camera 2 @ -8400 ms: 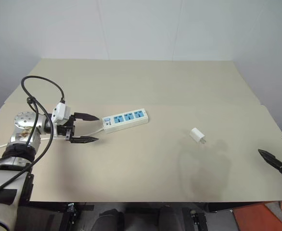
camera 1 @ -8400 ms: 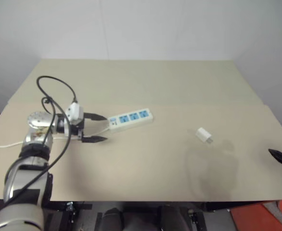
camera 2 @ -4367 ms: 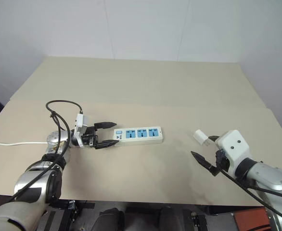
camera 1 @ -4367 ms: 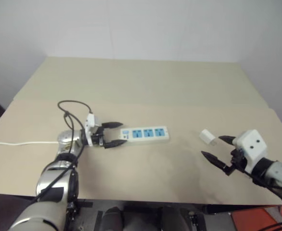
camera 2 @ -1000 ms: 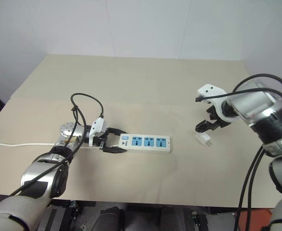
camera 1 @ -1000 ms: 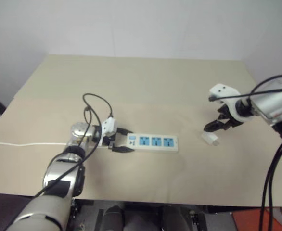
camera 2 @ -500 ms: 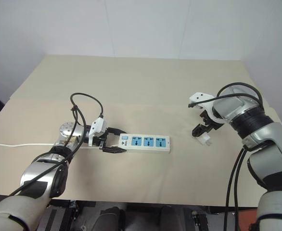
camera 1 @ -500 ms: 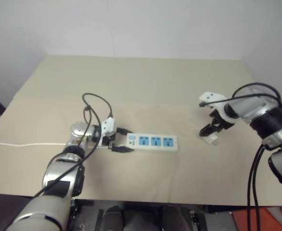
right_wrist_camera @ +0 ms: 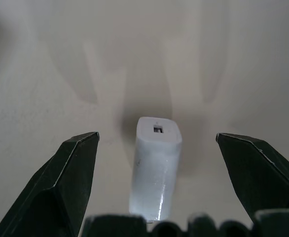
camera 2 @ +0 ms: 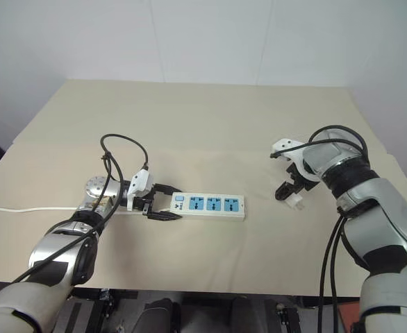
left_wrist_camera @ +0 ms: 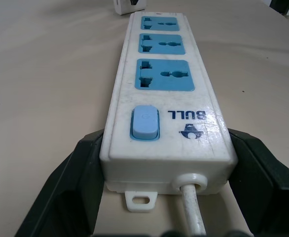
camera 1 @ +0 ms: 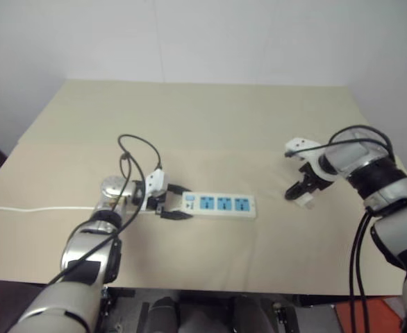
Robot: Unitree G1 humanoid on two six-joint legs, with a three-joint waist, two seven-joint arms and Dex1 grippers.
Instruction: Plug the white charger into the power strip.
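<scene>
A beige table (camera 1: pixel 210 118) is carrying two white items, set well apart. The power strip (camera 1: pixel 219 205) is lying flat near the robot's left side, its long body running left to right across the table, three blue sockets facing up and its switch end toward the left arm. The left gripper (camera 1: pixel 174 202) is clamping that switch end, one black finger (left_wrist_camera: pixel 73 177) pressing each long side where the white cord (left_wrist_camera: pixel 191 210) is leaving the casing, so the strip is being pinned in place.

The charger (camera 2: pixel 296 202) is lying on its side on the table toward the robot's right. The right gripper (camera 2: pixel 287 189) is hanging directly over it, pointing steeply down, with its fingers spread wide and nothing between them but the charger below. In the right wrist view the charger (right_wrist_camera: pixel 154 165) is sitting centred between the two fingers (right_wrist_camera: pixel 60 182), and neither one is touching it. Its long body is running along the line the gripper is pointing, with the end bearing a small rectangular port facing away from the wrist.

The right arm is plainly the nearer one to the charger. The coming grasp appears to depend on this alignment: the fingers are flanking the charger's narrow sides, so lowering and closing should catch it across its width. Its prongs cannot be made out.
</scene>
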